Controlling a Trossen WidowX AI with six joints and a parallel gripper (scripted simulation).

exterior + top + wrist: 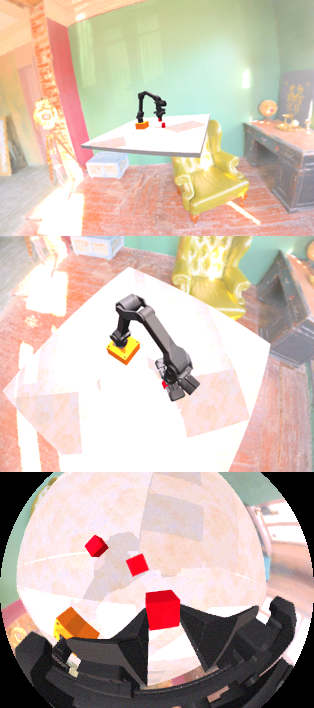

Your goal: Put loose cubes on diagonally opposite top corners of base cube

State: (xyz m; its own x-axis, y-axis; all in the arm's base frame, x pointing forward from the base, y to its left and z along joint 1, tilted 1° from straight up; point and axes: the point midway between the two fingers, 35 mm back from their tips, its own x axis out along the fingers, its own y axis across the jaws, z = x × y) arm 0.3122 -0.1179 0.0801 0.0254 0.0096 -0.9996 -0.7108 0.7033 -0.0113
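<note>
Gripper clamped on red cube, held above white table. Two more red cubes sit apart on table. Orange base block under arm's foot.

dark grey arm, orange base

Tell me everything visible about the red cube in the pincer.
The held red cube is small, plain, matte and bright red, with sharp edges. It sits level between the pincer's dark fingers, gripped on two opposite sides. In the exterior view it hangs off the white table, apart from the red cubes lying there.
</note>
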